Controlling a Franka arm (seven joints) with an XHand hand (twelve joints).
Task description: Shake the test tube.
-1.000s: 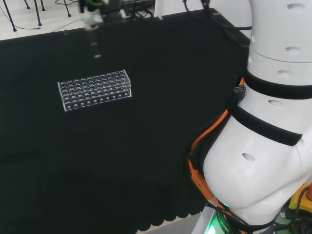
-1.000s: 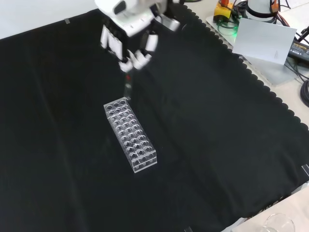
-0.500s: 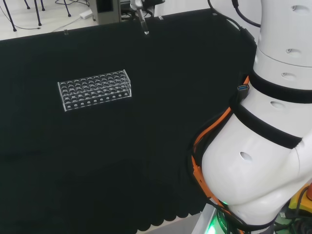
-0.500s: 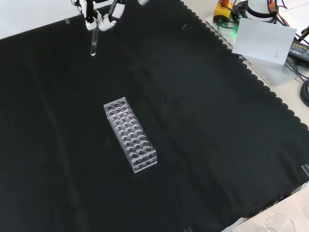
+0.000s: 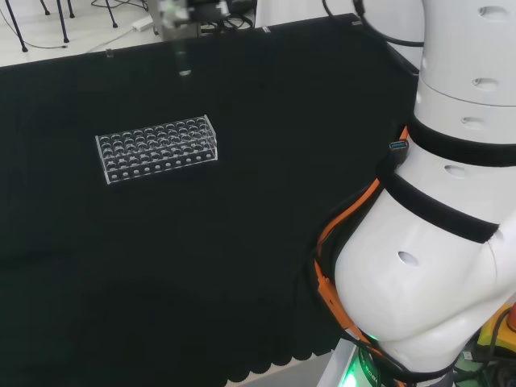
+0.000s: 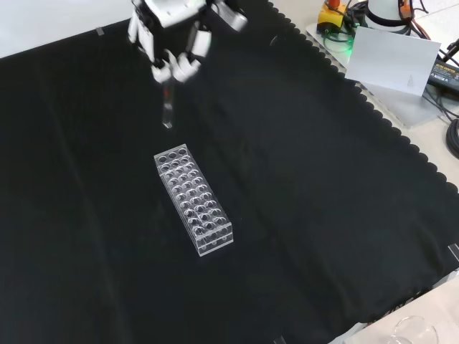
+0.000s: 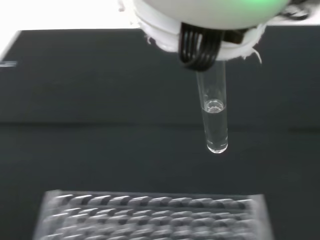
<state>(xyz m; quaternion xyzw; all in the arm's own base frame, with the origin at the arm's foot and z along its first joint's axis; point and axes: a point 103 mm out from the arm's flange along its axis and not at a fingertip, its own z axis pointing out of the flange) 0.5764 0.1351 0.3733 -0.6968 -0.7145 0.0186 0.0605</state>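
The hand (image 6: 172, 39) hangs above the cloth at the front view's top, fingers curled round a clear test tube (image 6: 167, 107) that points straight down. In the wrist view the test tube (image 7: 214, 115) holds a little clear liquid in its lower part, under the hand (image 7: 200, 30). A clear plastic test tube rack (image 6: 193, 198) with many wells lies on the black cloth, just below the tube's tip in the front view. In the head view the hand (image 5: 187, 10) is blurred at the top edge, the test tube (image 5: 182, 60) hanging beyond the rack (image 5: 157, 147).
Black cloth (image 6: 301, 215) covers the bench, with a scalloped edge at the front view's right. The arm's white links (image 5: 451, 201) stand large at the head view's right. A grey plate (image 6: 394, 61) and cables lie off the cloth; a glass vessel's rim (image 6: 416, 331) shows at the bottom.
The hand swung away with the tube half a second ago and has now come back toward the rack, lower in the front view; the rack has not moved.
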